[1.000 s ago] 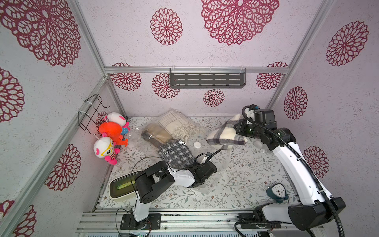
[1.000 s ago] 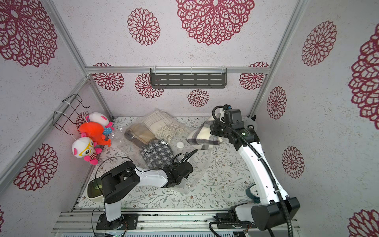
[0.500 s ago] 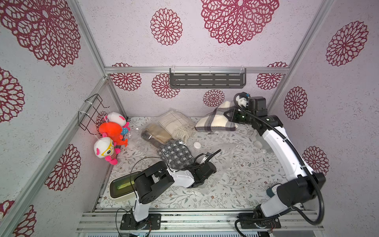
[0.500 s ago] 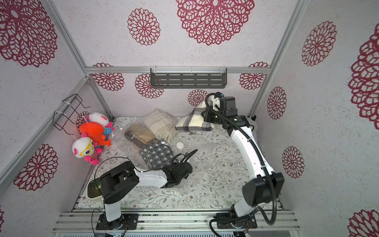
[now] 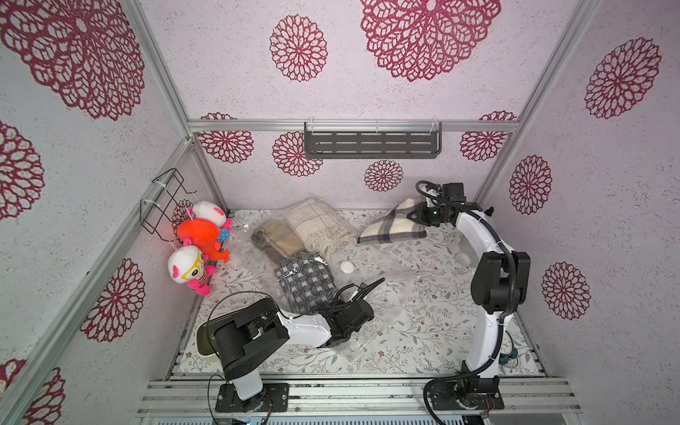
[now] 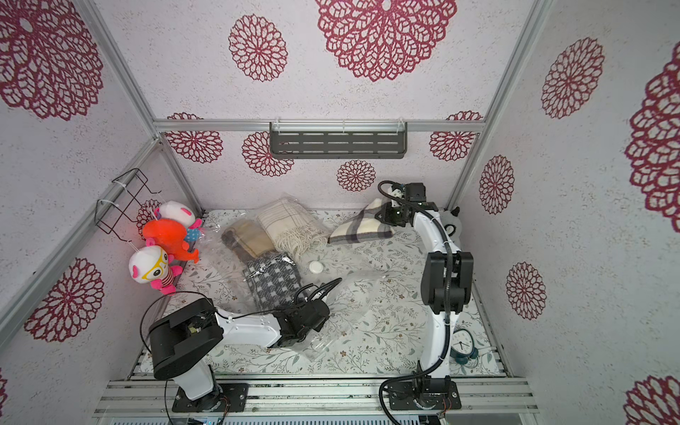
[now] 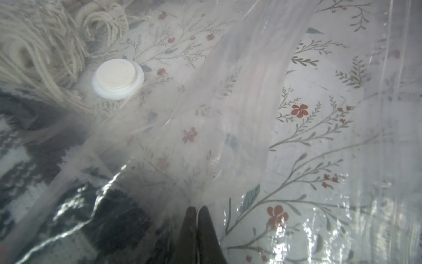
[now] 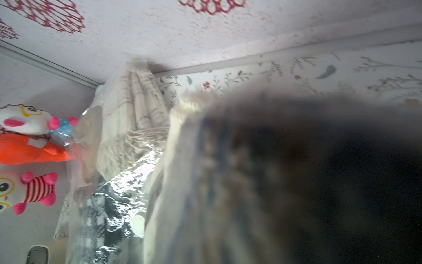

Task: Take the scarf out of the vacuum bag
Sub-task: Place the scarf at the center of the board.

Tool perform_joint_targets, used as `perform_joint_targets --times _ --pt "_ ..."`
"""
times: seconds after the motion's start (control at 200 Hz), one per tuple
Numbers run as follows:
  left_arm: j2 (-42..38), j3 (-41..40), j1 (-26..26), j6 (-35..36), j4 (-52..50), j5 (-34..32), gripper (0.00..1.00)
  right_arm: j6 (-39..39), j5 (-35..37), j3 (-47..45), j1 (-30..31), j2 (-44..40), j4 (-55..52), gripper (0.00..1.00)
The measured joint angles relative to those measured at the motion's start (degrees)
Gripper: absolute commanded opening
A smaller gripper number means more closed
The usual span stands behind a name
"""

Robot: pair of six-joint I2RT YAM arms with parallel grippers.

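Right gripper [image 5: 420,215]: my jaws are nearly closed, clamped on a corner of the plaid scarf [image 5: 392,231], which is outside the bag [image 5: 358,347] at 1 o'clock on the table. Left gripper [image 7: 196,211]: jaws fully closed, pinching bag film near 6 o'clock. Bag sprawls from 10 o'clock to centre, with other scarves inside.

Judgement: pin the film and lay the scarf flat at 2 o'clock, clear of the cap [image 5: 347,266].

Blurred fabric fills the right wrist view and hides my fingertips. Cannot tell whether the scarf's low edge touches the table.
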Motion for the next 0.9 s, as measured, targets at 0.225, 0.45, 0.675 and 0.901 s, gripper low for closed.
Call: perform_joint_targets --times 0.225,0.45,0.675,0.901 --pt "-0.8 -0.7 0.0 0.5 0.4 0.2 0.00 -6.1 -1.2 -1.6 -5.7 1.4 -5.2 0.00" --pt "-1.6 -1.7 0.0 0.7 1.3 0.2 0.00 -10.5 1.7 -2.9 -6.6 0.4 -8.4 0.01" --pt "-1.6 -1.7 0.0 0.9 1.4 0.2 0.00 -12.0 9.2 2.9 -5.3 3.4 -12.6 0.15" --pt "-1.6 -1.7 0.0 0.9 1.4 0.2 0.00 -11.9 18.5 7.5 -2.7 7.0 -14.6 0.46"
